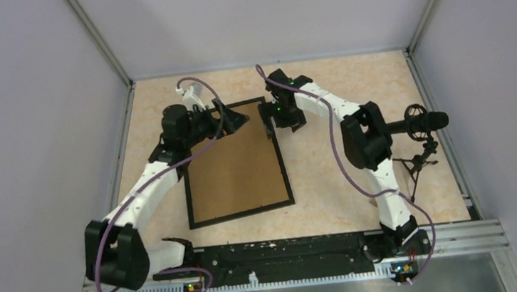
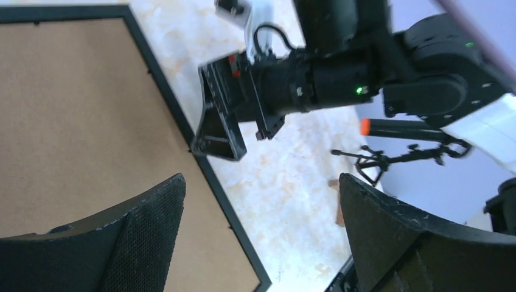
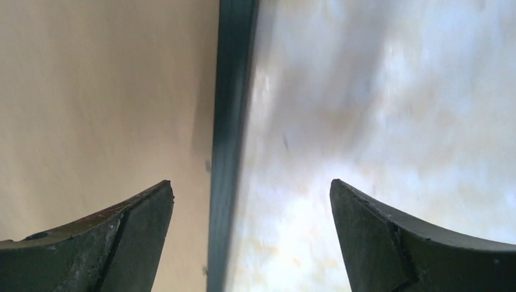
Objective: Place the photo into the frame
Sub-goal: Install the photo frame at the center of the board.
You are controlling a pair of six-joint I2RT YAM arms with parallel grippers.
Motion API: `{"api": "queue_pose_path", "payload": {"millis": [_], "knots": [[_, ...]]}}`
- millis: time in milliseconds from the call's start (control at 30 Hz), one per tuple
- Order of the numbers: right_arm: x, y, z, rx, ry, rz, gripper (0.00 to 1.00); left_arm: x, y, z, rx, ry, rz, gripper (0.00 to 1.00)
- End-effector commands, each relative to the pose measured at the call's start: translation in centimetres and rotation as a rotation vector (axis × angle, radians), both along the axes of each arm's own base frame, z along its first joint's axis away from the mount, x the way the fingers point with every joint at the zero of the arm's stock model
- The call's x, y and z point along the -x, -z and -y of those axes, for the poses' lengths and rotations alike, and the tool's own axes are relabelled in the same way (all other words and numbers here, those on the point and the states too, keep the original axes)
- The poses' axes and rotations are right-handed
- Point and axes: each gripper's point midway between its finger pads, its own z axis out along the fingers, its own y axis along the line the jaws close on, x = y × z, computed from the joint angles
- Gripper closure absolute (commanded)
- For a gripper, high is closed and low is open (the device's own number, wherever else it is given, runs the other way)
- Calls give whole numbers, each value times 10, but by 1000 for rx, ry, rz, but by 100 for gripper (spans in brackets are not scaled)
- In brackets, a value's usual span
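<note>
The frame (image 1: pixel 236 164) lies flat on the table (image 1: pixel 359 179), slightly askew, with its back up. A brown backing board (image 2: pixel 79 121) fills it from one thin black border to the other. Whether a print sits under that board cannot be told from any view.

The left gripper (image 1: pixel 235 117) hangs over the frame's far end and points across it toward the frame's right-hand border. Its fingers (image 2: pixel 146 225) are spread wide and grasp nothing. In its wrist view one finger is above the board and the other is above bare table beyond the border.

The right gripper (image 1: pixel 278 121) is at the frame's right-hand border, close to the far corner. It too is released, with its fingers (image 3: pixel 389 237) well apart on either side of the black strip, one over the board and one over the table. That view is smeared, so I cannot say for certain that the tips touch the frame. From the left wrist, one tip seems to sit right at the border.

To the right of the frame, well apart from it, a black microphone (image 1: pixel 425 123) stands on a small tripod (image 1: pixel 418 163) beside the right arm. A black rail (image 1: pixel 287 250) runs along the table edge nearest the frame's near end, and purple cables (image 1: pixel 343 166) loop over both arms.
</note>
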Motion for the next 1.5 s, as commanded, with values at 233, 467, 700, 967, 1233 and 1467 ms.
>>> {"api": "queue_pose_path", "payload": {"millis": [233,467,700,967,1233,1467], "knots": [[113,-67,44,110,42,278,1,87,-15,-29,-83,26,3,1],[170,-56,16,-173,-39,102,1,113,-22,-18,-67,162,4,1],[192,-24,20,-101,35,-24,24,126,1,-12,-65,244,-79,1],[205,5,18,7,97,-93,42,138,32,-1,-67,327,-134,1],[211,35,20,103,106,-129,50,153,53,3,-105,374,-142,1],[217,38,37,154,120,-114,81,168,58,27,-134,442,-120,1]]}}
